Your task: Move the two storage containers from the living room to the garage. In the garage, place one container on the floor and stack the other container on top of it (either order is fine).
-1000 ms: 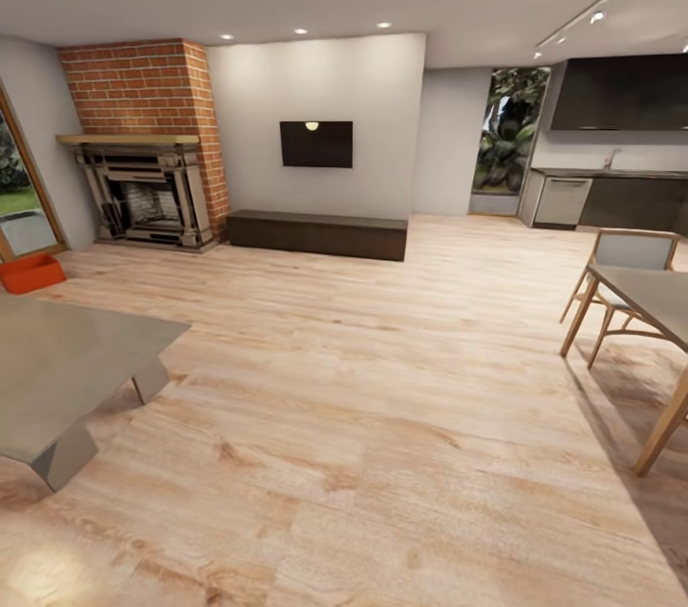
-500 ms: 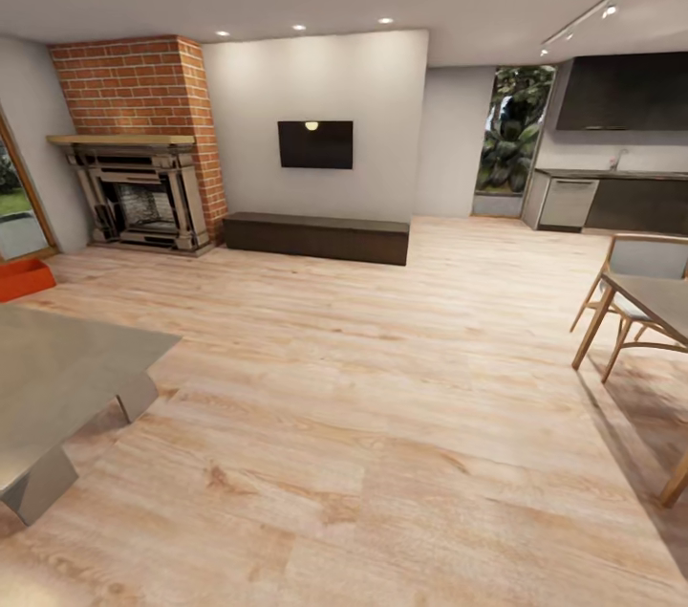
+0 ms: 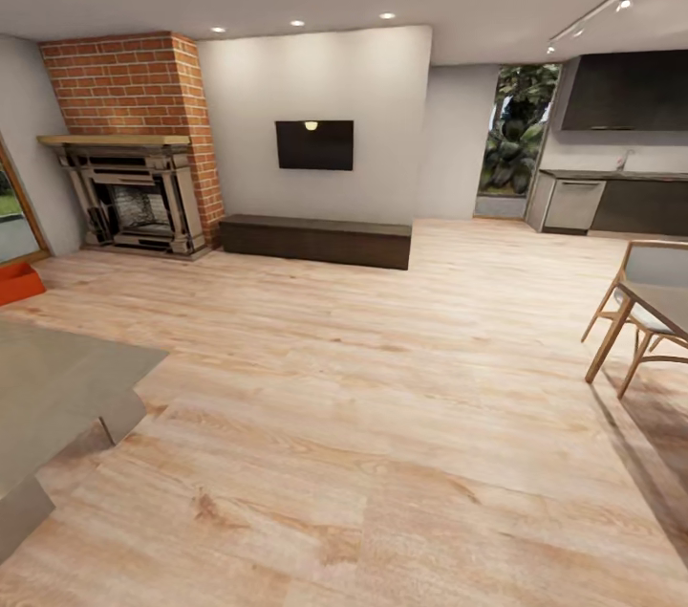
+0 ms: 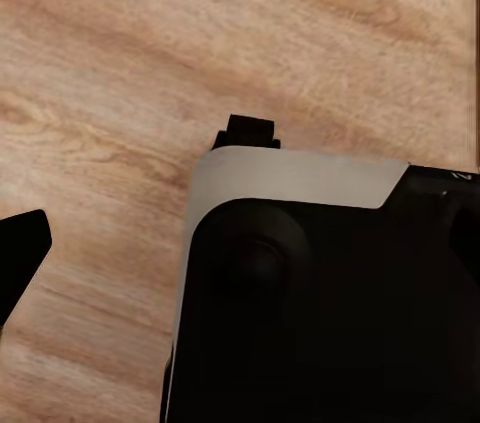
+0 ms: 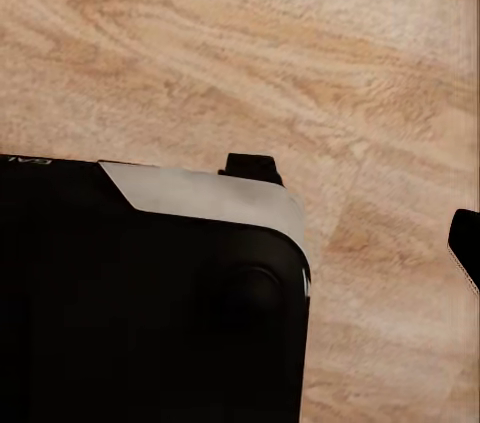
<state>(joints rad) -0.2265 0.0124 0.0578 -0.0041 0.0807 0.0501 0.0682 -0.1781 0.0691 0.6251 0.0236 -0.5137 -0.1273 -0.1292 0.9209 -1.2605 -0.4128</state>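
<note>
One orange-red storage container (image 3: 14, 283) rests on the light wood floor at the far left edge of the head view, cut off by the frame, near the glass door. The second container is out of view. In the left wrist view my left gripper (image 4: 240, 263) hangs over the plank floor, with one black fingertip (image 4: 22, 255) at the frame's edge. In the right wrist view my right gripper (image 5: 240, 243) hangs the same way, its fingertip (image 5: 466, 243) far out to the side. Both stand open and hold nothing.
A grey coffee table (image 3: 57, 397) fills the lower left. The brick fireplace (image 3: 134, 148) and a dark low cabinet (image 3: 315, 240) line the back wall. A wooden dining table and chair (image 3: 645, 315) stand at the right. My dark base (image 4: 320, 313) lies below both grippers.
The whole head view has shifted: the camera has moved, so the container, coffee table and dining chair sit nearer the frame edges. Nothing in the room itself has moved.
</note>
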